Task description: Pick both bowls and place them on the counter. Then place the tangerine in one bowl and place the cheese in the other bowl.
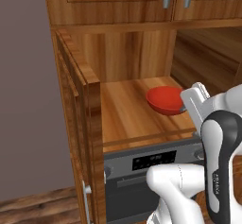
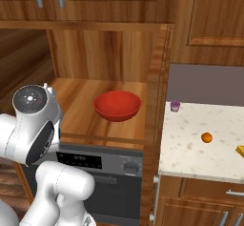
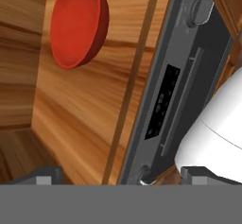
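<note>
A glossy red bowl (image 2: 117,105), round and smooth-walled, is sitting upright on a brown wooden shelf board (image 2: 76,110) with a streaked grain, inside an open wooden niche. In the hand view the bowl (image 3: 78,23) is appearing at about 11 o'clock, turned on its side by the camera's roll. The gripper (image 3: 120,175) is standing with its two dark fingertips spread wide at the lower corners of that view, pinching nothing and well apart from the bowl.

Below the shelf, a dark grey oven panel (image 2: 97,161) with a black display strip and a round knob (image 2: 130,167) is lying flat against the front. The robot's white arm with dark joints (image 1: 222,161) is rising in front of the shelf's right edge in the left base view, partly covering the bowl's (image 1: 165,99) right rim.

At 3 o'clock in the right base view, the beige speckled counter (image 2: 190,148) is carrying a small purple cup (image 2: 175,106) near its back left corner, a smooth orange tangerine (image 2: 206,137) further right, and a yellow cheese (image 2: 240,150) wedge at the frame edge. A wooden upright panel (image 2: 155,115) is standing between the niche and the counter
</note>
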Motion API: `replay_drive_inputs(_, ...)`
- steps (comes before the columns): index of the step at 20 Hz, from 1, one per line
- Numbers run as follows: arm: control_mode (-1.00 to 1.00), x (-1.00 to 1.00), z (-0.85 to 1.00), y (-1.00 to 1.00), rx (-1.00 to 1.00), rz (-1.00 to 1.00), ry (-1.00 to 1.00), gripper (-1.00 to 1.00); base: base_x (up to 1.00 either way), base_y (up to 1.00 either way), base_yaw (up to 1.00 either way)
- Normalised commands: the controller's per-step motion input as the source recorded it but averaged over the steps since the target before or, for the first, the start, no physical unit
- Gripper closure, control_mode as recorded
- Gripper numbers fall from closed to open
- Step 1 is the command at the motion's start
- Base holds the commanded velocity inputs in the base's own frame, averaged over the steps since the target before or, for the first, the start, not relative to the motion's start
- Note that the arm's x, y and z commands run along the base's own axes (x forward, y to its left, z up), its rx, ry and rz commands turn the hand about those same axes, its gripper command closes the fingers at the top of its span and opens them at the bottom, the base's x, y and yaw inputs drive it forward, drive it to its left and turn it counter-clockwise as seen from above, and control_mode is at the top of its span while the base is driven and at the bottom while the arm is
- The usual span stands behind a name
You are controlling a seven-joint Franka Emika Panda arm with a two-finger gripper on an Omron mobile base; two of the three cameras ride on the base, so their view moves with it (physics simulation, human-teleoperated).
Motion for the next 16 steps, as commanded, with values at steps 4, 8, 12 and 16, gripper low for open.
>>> replay_drive_inputs(4, -1.0, 0.0, 0.0, 0.0, 0.0, -0.25, -0.15, -1.0, 0.0, 0.0, 0.0)
replay_drive_inputs(8, -1.0, 0.0, -0.05, 0.0, -0.04, -0.37, -0.2, -1.0, 0.0, 0.0, 0.0)
replay_drive_inputs(12, -1.0, 0.01, -0.03, 0.0, -0.01, -0.39, -0.11, -1.0, 0.0, 0.0, 0.0)
replay_drive_inputs(16, -1.0, 0.05, -0.05, 0.0, 0.0, -0.37, -0.03, -1.0, 0.0, 0.0, 0.0)
